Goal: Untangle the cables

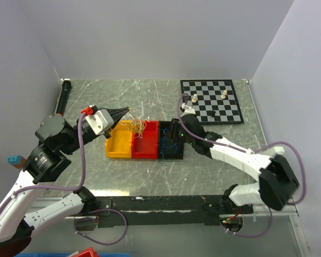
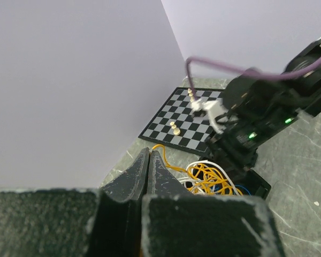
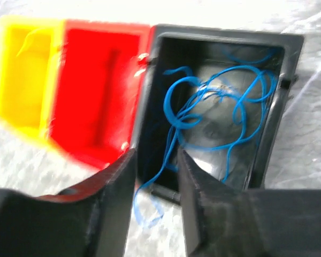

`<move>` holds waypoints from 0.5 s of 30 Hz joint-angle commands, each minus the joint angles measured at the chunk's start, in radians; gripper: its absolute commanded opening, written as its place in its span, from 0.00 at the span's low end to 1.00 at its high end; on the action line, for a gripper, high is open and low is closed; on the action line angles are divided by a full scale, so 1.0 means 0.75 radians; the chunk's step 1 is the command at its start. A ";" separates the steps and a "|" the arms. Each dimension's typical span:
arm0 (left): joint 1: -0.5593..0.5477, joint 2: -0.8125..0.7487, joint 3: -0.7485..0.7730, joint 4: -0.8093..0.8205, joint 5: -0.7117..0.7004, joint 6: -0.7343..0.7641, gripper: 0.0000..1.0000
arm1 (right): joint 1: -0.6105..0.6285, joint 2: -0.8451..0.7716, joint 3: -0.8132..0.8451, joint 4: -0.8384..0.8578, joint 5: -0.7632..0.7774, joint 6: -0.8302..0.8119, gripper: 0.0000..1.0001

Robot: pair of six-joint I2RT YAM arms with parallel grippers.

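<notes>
My left gripper [image 1: 124, 113] is shut on a yellow-orange cable [image 2: 168, 155] at its tip [image 2: 148, 152]. A clump of yellow-orange and white cables [image 1: 136, 126] hangs from it over the red bin [image 1: 145, 145]; it also shows in the left wrist view [image 2: 211, 179]. Blue cables [image 3: 214, 99] lie in the black bin [image 3: 150, 96]. One blue strand [image 3: 150, 206] trails over the bin's near wall onto the table. My right gripper [image 3: 155, 154] is open and hovers just above the black bin [image 1: 171, 149].
A yellow bin [image 1: 119, 143] stands left of the red one; all three bins touch in a row. A chessboard [image 1: 211, 100] with a few pieces lies at the back right. A black rod [image 1: 63, 96] lies along the left wall.
</notes>
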 commanded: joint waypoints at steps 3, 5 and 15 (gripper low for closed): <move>0.002 -0.017 -0.017 0.059 -0.030 0.030 0.01 | 0.038 -0.305 -0.245 0.134 -0.259 -0.086 0.52; 0.002 -0.019 -0.017 0.060 -0.026 0.028 0.01 | 0.083 -0.342 -0.323 0.181 -0.263 -0.098 0.53; 0.004 0.003 0.026 0.031 -0.019 -0.011 0.01 | 0.239 -0.201 -0.401 0.347 -0.167 -0.098 0.51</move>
